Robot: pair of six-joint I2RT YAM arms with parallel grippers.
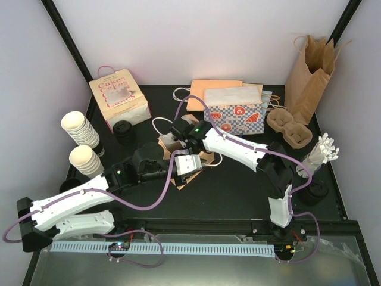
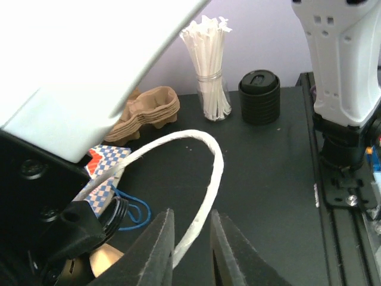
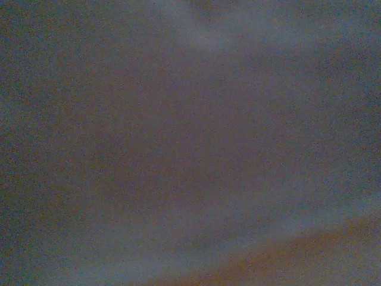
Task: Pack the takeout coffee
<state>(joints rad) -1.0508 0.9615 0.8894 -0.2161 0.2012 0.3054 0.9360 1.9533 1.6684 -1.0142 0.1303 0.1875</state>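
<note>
Cups with no lids stand in two tall stacks at the far left of the bench; those are not the ones to pack. Next comes a cream cake box, with a small dark round thing in front that is too dim to name. The left arm reaches to the middle, where a little brown paper bag sits. Its jaws are a tiny bit apart, and the bag's white handle runs loosely between the two fingers, not pinched. The right arm dips its tip into the top of that bag. Its own camera shows only dark blur, so I cannot tell if its jaws are open or closed or hold anything. The takeout coffee does not show plainly anywhere; my guess is that it is down in that bag, but I cannot be sure. A cup like that is light and its paper wall is soft, so a hard squeeze would dent it and could pop the lid. The lid is smooth and slippery. The best hold is gentle, round the side just under the lid, keeping it straight up so nothing spills. Farther right are a checked bag, brown cup trays, white straws, a stack of black lids and a tall brown bag.
</note>
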